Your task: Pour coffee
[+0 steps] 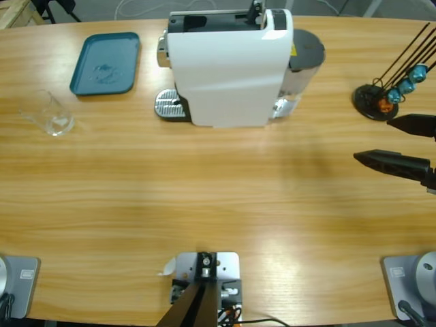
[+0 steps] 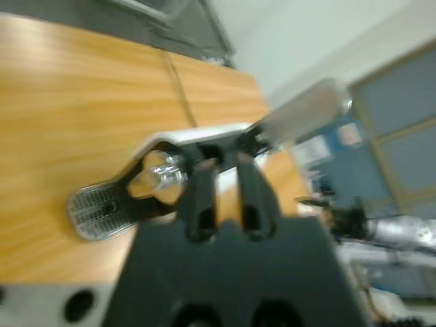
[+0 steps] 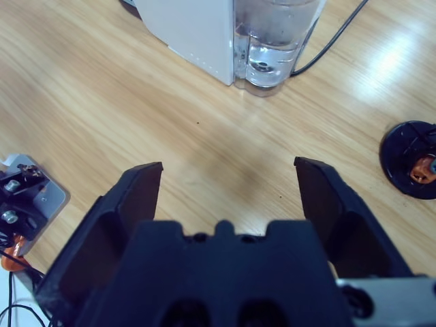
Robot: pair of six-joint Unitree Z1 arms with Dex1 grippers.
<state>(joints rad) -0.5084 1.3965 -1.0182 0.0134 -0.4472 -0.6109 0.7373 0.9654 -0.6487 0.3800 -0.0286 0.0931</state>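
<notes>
Right end effector [image 1: 379, 141] jaws wide apart, hovering over bare desk [image 1: 204, 197] near the right edge. Left end effector [image 2: 226, 178] jaws nearly together, nothing between them, facing the white machine's [image 1: 228, 65] drip tray [image 2: 102, 208]. Glass [image 1: 51, 114] near the left edge; it holds no coffee.

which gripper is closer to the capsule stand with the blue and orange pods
Right. The right gripper sits open just below the capsule stand at the table's right end. The left gripper does not show in the high view; its wrist view looks at the coffee machine's drip tray.
</notes>
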